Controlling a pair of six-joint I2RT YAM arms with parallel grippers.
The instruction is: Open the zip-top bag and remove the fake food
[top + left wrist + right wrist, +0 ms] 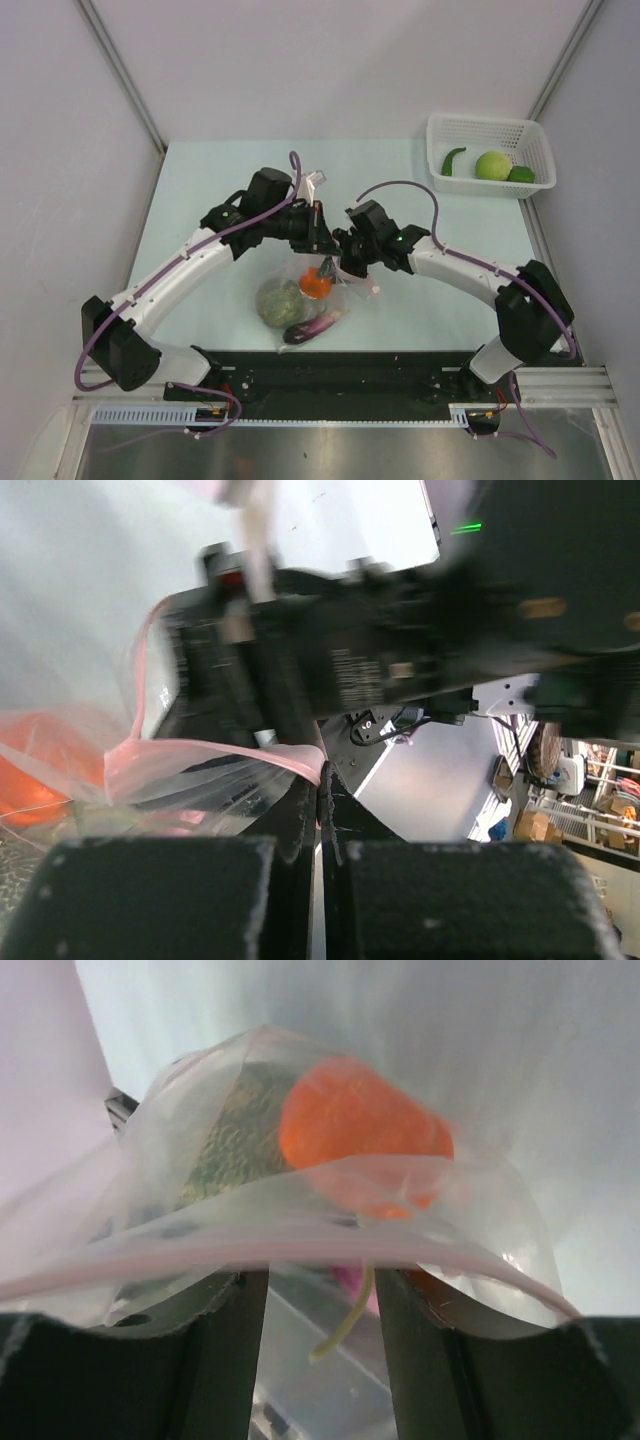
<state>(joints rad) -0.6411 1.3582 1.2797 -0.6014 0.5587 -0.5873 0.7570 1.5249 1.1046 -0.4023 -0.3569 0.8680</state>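
The zip-top bag (345, 292) rests on the table's middle in front of my two grippers, with only its top edge held up. Inside it are the orange-red ball (315, 283), the mottled green-brown head (280, 300) and the purple eggplant (315, 326). My left gripper (322, 780) is shut on the pink zip strip (200, 752) at the bag's top edge. My right gripper (322, 1285) faces it, with its jaws apart and the zip strip (300, 1250) lying across its fingertips. The ball (360, 1125) and the head (230, 1135) show through the plastic just beyond. The two grippers (322, 236) (346, 256) nearly touch.
A white mesh basket (440, 130) stands at the back right, holding a dark green pepper (453, 160), a pale green round piece (492, 165) and another green piece (520, 174). Grey walls enclose the table on three sides.
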